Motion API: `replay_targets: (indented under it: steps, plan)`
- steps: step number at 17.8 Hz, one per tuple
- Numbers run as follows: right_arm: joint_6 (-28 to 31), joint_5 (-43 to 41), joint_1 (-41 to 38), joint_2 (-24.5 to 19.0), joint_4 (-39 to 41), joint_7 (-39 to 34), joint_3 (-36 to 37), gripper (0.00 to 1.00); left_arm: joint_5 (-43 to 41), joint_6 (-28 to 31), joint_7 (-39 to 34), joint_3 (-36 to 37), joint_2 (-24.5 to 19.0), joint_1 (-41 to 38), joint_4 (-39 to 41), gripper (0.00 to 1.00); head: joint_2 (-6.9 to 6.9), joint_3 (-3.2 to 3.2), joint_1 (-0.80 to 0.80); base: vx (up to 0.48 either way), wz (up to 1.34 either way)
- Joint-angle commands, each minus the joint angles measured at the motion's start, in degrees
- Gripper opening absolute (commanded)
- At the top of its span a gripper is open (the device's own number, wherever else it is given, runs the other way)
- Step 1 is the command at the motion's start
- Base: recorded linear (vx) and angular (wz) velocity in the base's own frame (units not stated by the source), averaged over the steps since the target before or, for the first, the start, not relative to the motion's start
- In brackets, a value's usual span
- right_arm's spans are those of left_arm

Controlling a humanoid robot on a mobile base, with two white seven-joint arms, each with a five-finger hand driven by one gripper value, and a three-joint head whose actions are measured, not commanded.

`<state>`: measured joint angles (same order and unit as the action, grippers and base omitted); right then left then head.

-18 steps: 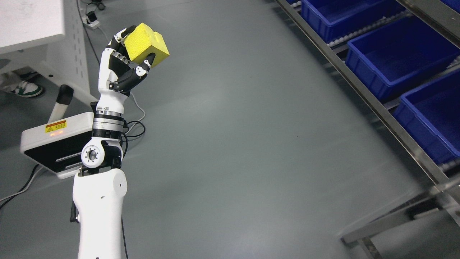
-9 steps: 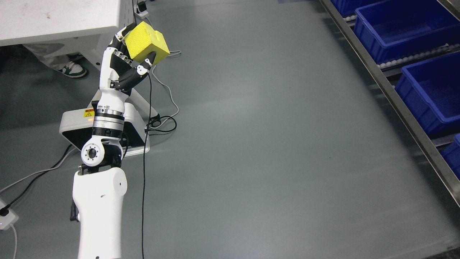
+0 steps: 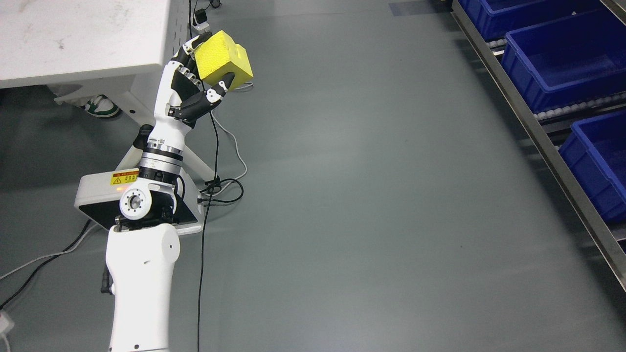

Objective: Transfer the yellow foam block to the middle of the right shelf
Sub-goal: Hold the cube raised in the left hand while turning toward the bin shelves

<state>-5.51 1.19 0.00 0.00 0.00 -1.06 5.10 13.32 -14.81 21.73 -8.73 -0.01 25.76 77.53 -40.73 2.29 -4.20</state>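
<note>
Yellow foam block (image 3: 224, 60), just one, is sitting raised in the left hand (image 3: 193, 93), fingers curling around it, beside the white table (image 3: 73, 44). Three blue bins (image 3: 562, 54) on the shelf (image 3: 547, 142) are lying empty.

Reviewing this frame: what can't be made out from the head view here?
- Right hand: out of the head view entirely.
- Yellow foam block: its far and under faces are hidden by the block itself and the left hand grasping it.
- Right shelf: cut off by the right edge, so its levels and the middle spot cannot be told.
- Blue bins: partly cropped; contents not fully visible.
- Warning label on the white base: print too small to read.
</note>
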Motion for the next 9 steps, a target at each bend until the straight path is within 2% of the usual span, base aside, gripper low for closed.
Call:
replay_targets:
  steps: [1, 9]
  plan:
    - [0.0, -1.2, 0.1, 1.0, 1.0, 0.0, 0.0, 1.0, 0.0, 0.0, 0.2, 6.9, -1.0, 0.4, -0.1, 0.46, 0.0, 0.0, 0.0, 0.336, -0.03]
    - [0.0, -1.2, 0.1, 1.0, 1.0, 0.0, 0.0, 1.0, 0.0, -0.6, 0.3, 7.2, -1.0, 0.3, 0.0, 0.45, 0.0, 0.0, 0.0, 0.347, -0.04]
